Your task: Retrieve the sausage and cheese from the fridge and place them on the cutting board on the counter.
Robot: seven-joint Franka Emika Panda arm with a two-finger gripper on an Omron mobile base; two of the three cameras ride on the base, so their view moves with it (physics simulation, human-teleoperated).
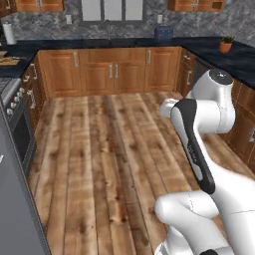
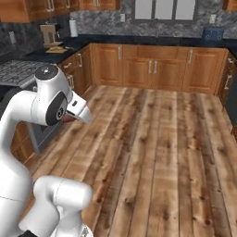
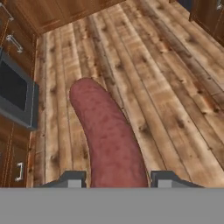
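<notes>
**Desk:** Wooden plank flooring [image 1: 99, 164] runs across a simulated kitchen, ringed by wooden cabinets [image 1: 112, 69] under a dark marbled counter [image 1: 74, 45]. Where is the arm in this?

**Photographer:** Folded up over the open floor, well apart from every worktop. From the left base view it rises at the lower right; from the right base view it rises at the lower left, with its wrist pointing toward the middle of the room.

**Desk:** And the sausage?

**Photographer:** The sausage [image 3: 109, 140] sits in the gripper [image 3: 118, 179], seen from the hand view. The two dark fingertips [image 3: 72, 178] are clenched on its near end, one on each side, and the reddish-brown, slightly curved length juts forward above the planks. A sliver of the same red shows under the wrist in the right base view [image 2: 69, 118].

**Desk:** Anything else around it?

**Photographer:** An oven [image 3: 17, 94] with a dark glass door is set in the cabinets along the left edge of the hand view. On the counter's far left end stands a coffee machine [image 2: 52, 37] beside a white paper roll [image 2: 73, 28]. A potted plant [image 1: 226, 45] stands on the counter's right-hand run, a blue box-like item [image 1: 163, 34] at the back edge. Grey steel [image 1: 12, 199] fills the lower left corner of the left base view.
</notes>
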